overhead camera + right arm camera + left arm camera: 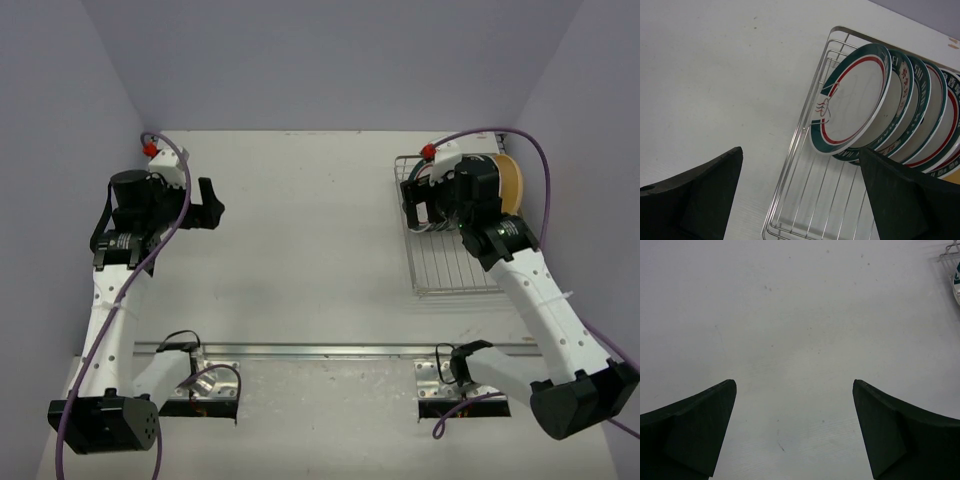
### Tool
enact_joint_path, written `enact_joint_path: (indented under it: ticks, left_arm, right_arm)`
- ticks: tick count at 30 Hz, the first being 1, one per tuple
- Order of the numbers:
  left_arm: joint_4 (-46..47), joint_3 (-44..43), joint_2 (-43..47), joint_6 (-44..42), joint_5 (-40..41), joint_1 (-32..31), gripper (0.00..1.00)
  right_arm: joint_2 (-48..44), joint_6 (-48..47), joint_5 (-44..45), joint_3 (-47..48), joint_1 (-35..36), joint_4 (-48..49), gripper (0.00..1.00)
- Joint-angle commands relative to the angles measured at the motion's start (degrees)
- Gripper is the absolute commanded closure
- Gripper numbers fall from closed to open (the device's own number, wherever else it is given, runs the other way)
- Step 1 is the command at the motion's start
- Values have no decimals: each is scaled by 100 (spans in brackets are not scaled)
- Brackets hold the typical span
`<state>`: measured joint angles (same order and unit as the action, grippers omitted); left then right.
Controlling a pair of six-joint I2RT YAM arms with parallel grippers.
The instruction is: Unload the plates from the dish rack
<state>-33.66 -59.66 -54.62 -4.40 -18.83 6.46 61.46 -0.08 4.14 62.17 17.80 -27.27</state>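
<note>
The dish rack (455, 268) is a silver wire rack on the right of the table. Several plates stand on edge at its far end. In the right wrist view the front plate (855, 100) is white with green and red rim rings, with more like it behind. A tan plate (510, 180) stands at the back. My right gripper (415, 210) hovers over the rack's (805, 170) left side, open and empty (800, 151), just short of the front plate. My left gripper (213, 203) is open and empty (793, 385) above bare table at the left.
The rack's near half holds only bare wire bars. A corner of the rack (949, 251) and a plate edge (956, 285) show at the top right of the left wrist view. A metal rail (330, 350) crosses the table's near edge. Walls close three sides.
</note>
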Motion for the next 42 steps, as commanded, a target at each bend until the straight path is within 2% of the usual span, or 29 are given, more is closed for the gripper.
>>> enact_joint_path:
  ticks: [1,6,10,16,21,25,42]
  left_arm:
    - [307,24,214,-96,46,40,0]
    - [334,15,222,-70,10,31,0]
    - [343,-112,91,-78,14,31,0]
    - [417,-239,49,23,272,31,0]
    - [435,-248,-49,188,559,31,0]
    - [457,-239,-24,237,624,31,0]
    - [520,-133,-67,353,838,31,0]
  right_arm:
    - [103,-36,262,155,-14,64,1]
    - [365,-55,706,372,-22,-29,1]
    - [1004,-89,959,968,-82,-441,16]
    - [1702,-41,620,1736,-424,-809,24]
    - [2740,299,55,2852,-896,-1365,33]
    - [3146,368,-1,3285,-1041,-1543,37]
    - [4229,385,441,3672,-1200,-1441,49]
